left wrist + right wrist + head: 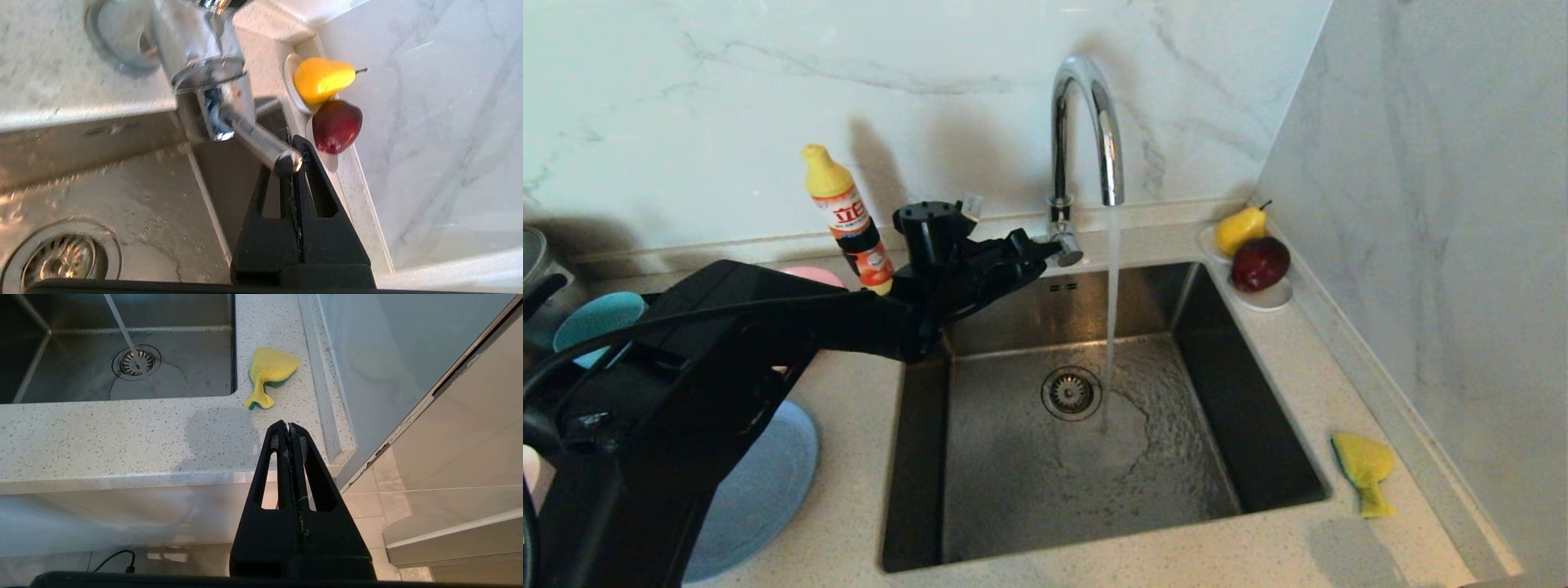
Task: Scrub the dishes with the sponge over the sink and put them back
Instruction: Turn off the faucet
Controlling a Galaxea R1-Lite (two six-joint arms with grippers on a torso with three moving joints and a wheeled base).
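None of the dishes is being scrubbed now: the grey-blue plate [768, 482] is lying on the table left of the sink [1029, 490], the sponge [1364, 469] right of it. The left gripper [1033, 243], jaws together, is touching the tap lever [261, 145]; water is running. The right gripper [289, 428], jaws together, is hanging parked. Shutting off the water is probably coming next

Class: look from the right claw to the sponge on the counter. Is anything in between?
Nothing visible. The right claw, shut, hangs off the counter's front edge; only bare counter separates it from the sponge.
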